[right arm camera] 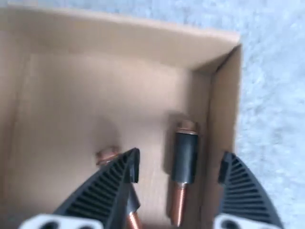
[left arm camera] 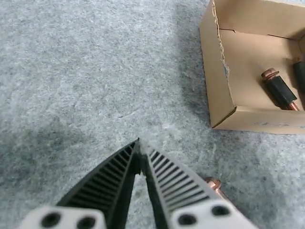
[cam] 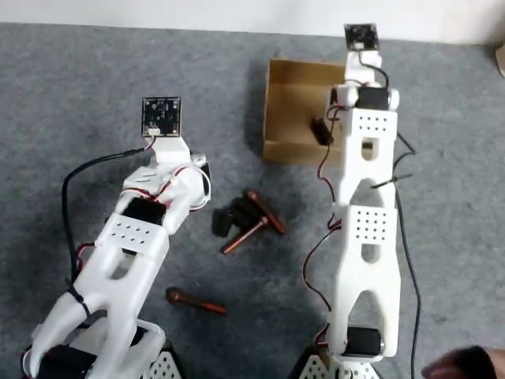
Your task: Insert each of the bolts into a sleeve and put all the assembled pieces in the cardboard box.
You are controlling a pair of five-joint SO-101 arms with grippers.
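Grey, felt-like stuff covered the surface (cam: 95, 87), and both white arms stood over it. The right arm (cam: 367, 229) stretched out over the cardboard box (cam: 288, 87), while the left arm (cam: 134, 245) was lower down, near the loose parts.

The right fingers (right arm camera: 112, 183) hung inside the box, spread wide and gripping nothing. One assembled piece (right arm camera: 185, 152), a black sleeve on a copper bolt, lay on the box floor between them. A second piece (right arm camera: 107, 155) lay beside it, half hidden behind one finger. The left fingers (left arm camera: 119, 176) were pressed together at the tips, empty, well above bare surface.

I took it the boxing step was done for two pieces. Three loose bolts lay outside: two (cam: 264, 212) (cam: 245, 235) touching the bunched spare sleeves (cam: 233, 217) (I couldn't count those), and one (cam: 196, 301) apart, nearer the arms' bases. The next move called for the left fingers to open and close on a bolt or sleeve, with the right arm coming away from the box to hold the mate.
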